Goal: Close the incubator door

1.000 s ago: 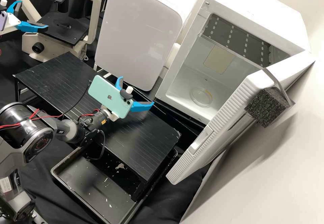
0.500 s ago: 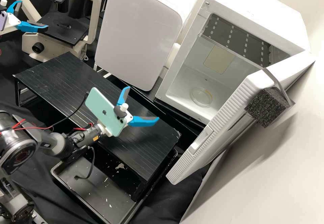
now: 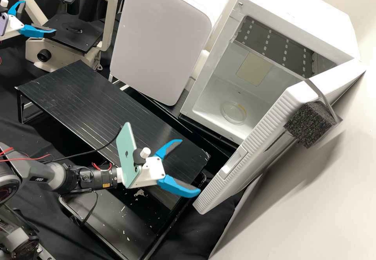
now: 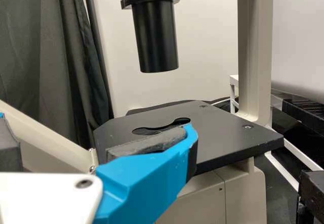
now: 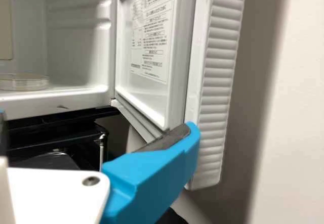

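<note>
Door close: 0% by the look of it. Incubator door (image 3: 250, 146) stands wide open, slanting through the right half of the high view, from the hinge side at upper right down to its low corner just right of bottom centre. Chamber of the incubator (image 3: 301, 15) is exposed, petri dish (image 3: 234, 112) inside on the floor. Left to do: get onto the door, swing it through the full arc, seat it. Right hand (image 3: 190, 167) is spread, nothing between its fingers, at lower centre of the frame, just left of the door's low corner. Lower fingertip is very near that corner; can't tell if touching. Hand seems to be on the opening side, so next move is probably round the free edge to push on the outer face. Risk: nudging the door wider. Left hand (image 3: 39, 17), also spread and holding nothing, is upper left by the microscope (image 3: 74, 33), well apart from the door
</note>
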